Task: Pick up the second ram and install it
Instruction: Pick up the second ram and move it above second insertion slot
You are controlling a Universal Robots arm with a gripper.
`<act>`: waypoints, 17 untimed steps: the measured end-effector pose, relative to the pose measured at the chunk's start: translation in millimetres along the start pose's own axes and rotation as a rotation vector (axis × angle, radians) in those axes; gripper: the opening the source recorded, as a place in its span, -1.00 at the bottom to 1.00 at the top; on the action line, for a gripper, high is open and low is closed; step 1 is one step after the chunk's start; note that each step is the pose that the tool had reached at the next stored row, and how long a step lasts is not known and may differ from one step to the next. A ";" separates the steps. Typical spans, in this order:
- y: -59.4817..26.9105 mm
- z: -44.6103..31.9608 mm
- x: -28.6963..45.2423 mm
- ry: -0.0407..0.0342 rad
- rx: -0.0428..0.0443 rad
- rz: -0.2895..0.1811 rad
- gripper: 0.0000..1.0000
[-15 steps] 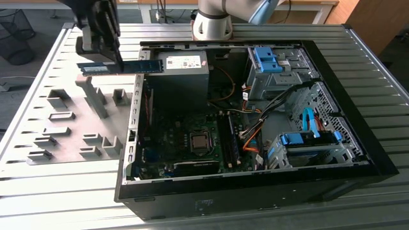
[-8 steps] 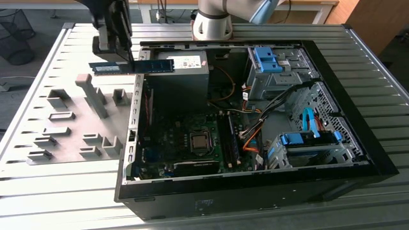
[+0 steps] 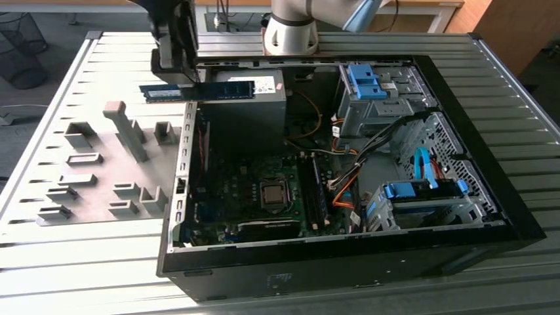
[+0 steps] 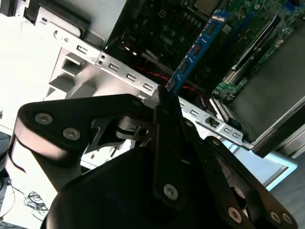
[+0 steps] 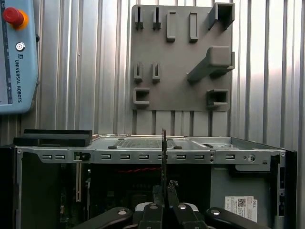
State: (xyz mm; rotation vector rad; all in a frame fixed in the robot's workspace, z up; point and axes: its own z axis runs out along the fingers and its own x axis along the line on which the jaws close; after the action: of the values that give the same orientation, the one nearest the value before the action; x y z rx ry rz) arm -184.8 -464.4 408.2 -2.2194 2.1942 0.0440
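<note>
In the exterior view, the second ram (image 3: 219,90), a thin blue circuit-board stick, hangs level above the back left corner of the open computer case (image 3: 350,252). My gripper (image 3: 183,79) is shut on it from above. The second wrist view shows the ram (image 4: 195,50) sticking out from my gripper (image 4: 167,98) over the motherboard (image 4: 248,43). Seen edge-on in the first wrist view, the ram (image 5: 163,152) is a thin dark line rising from my gripper (image 5: 164,188). The long memory slots (image 3: 315,190) lie beside the processor socket (image 3: 274,193).
A grey plate with holder blocks (image 3: 96,164) lies on the slatted metal table at the exterior view's left. Inside the case are a power supply (image 3: 262,108), orange cables (image 3: 345,187) and blue drive latches (image 3: 366,82). A teach pendant (image 5: 16,57) rests on the table.
</note>
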 end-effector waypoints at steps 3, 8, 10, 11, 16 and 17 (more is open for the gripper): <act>-9.0 0.0 0.1 0.0000 0.0000 0.000 -0.72; -24.3 -0.1 0.3 -0.0001 0.0001 0.000 -0.72; -30.0 -0.2 0.3 0.0000 0.0000 0.000 -0.72; -33.0 -0.2 0.3 0.0000 0.0000 0.000 -0.72; -49.7 -0.3 0.5 0.0000 0.0000 0.000 -0.72; -53.5 -0.3 0.6 -0.0001 0.0001 0.000 -0.72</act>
State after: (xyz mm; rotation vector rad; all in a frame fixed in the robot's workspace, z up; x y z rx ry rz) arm -131.3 -464.4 408.2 -2.2193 2.1941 0.0440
